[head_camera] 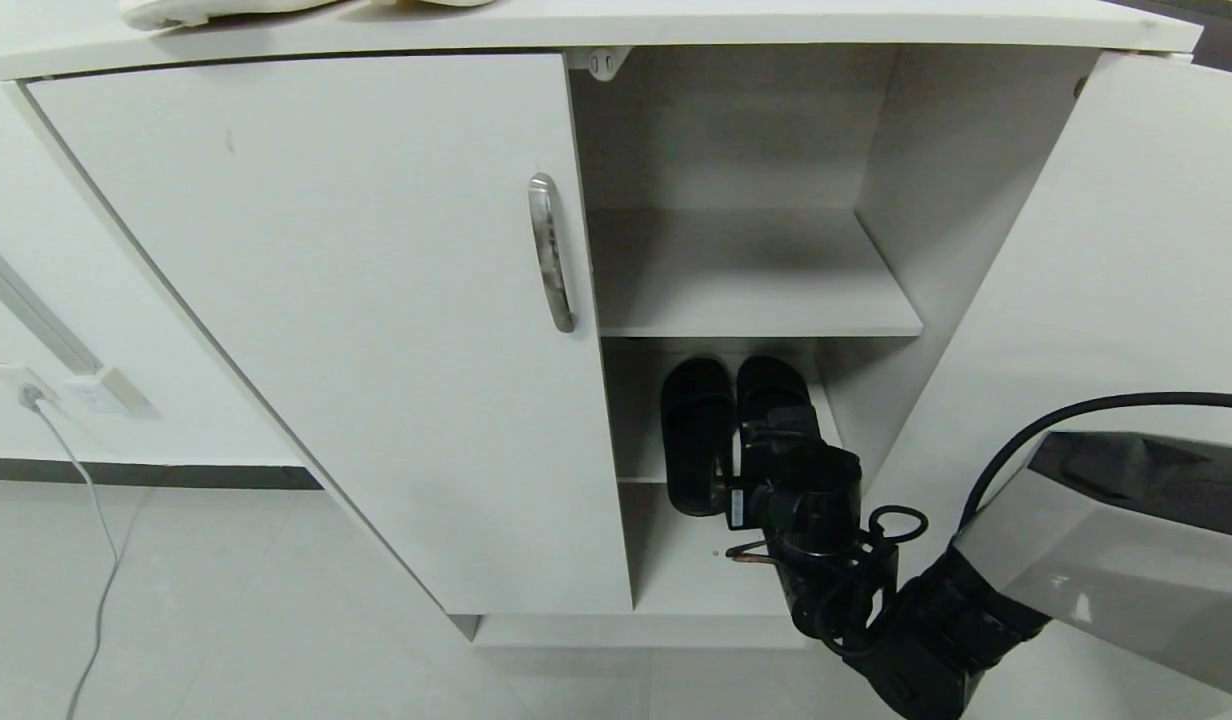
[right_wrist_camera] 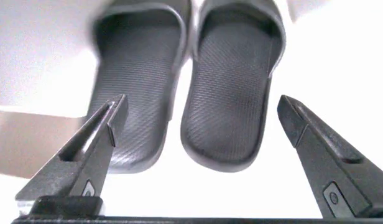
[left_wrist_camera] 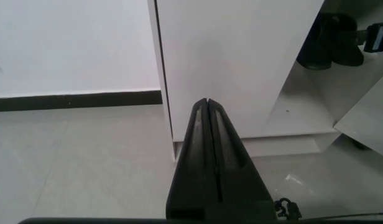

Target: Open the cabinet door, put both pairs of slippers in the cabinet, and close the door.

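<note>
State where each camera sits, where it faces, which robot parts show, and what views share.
Head view: on the head, looking forward and down at the cabinet, right door open; right arm at lower right.
Left wrist view: on the left arm, low, facing the closed left door; left gripper, jaws shut.
Right wrist view: on the right arm, facing the black slippers; right gripper, jaws open.
Shared: all three show the slippers.

The right arm's wrist (head_camera: 811,500) covers the heel of one black slipper (head_camera: 771,385) in the head view. Pale objects (head_camera: 206,10) on the cabinet top (head_camera: 776,25) are cut off by the upper edge, too little showing to name them.
</note>
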Motion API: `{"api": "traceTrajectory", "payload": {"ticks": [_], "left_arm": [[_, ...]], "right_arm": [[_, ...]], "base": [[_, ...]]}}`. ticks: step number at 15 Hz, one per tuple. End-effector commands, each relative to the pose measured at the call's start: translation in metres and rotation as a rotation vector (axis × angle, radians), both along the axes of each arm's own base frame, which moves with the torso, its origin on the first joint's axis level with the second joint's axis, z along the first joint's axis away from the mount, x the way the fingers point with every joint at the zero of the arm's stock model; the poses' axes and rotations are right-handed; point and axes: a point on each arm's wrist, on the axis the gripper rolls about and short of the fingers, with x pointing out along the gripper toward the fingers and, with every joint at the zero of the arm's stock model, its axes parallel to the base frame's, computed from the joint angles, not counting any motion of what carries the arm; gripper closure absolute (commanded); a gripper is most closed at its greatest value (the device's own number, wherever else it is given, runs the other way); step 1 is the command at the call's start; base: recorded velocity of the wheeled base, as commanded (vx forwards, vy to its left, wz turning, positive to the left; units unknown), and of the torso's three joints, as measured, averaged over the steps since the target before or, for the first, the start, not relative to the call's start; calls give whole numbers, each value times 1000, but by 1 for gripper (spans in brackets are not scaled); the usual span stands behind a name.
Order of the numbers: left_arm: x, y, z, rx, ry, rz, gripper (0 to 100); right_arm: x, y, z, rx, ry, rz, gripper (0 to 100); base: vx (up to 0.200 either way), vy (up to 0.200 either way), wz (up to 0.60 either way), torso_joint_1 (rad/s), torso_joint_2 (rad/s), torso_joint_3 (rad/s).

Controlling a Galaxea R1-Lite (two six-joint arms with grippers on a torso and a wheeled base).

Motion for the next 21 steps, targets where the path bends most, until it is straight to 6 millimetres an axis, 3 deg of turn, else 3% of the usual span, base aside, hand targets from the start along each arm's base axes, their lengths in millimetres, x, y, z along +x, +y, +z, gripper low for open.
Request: {"api": "traceTrajectory", "payload": {"ticks": [1, 9, 21], "left_arm": [[0, 0, 0, 0, 2, 0, 100], [0, 0, 0, -2, 3, 0, 100], [0, 0, 0, -2, 2, 0, 100]], "right_arm": [[-8, -2, 8, 4, -9, 10, 0], [-15, 4, 7, 2, -7, 31, 0], [-19, 0, 17, 16, -25, 31, 0]], "base": [[0, 0, 0, 0, 0, 0], [-175, 0, 0, 1, 2, 3], [0, 0, 0, 0, 0, 0]]}}
